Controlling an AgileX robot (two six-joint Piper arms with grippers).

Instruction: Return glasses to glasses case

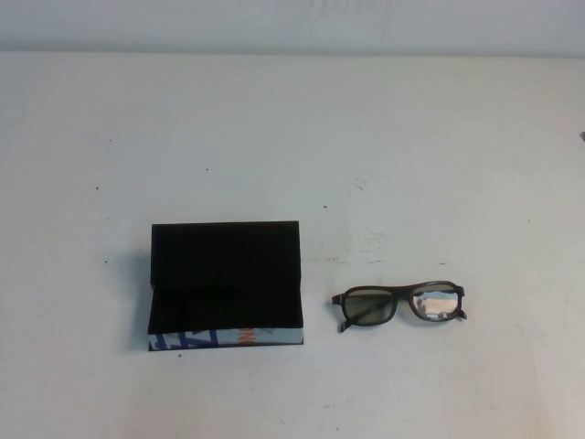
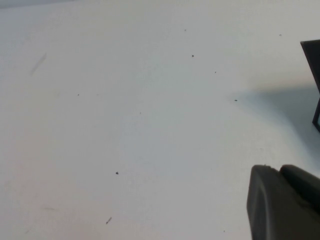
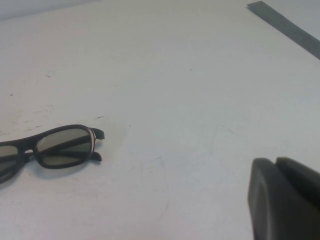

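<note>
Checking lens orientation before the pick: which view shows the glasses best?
The high view: the whole glasses show, right of the glasses case. The right wrist view crops them at its edge; the left wrist view shows none.
</note>
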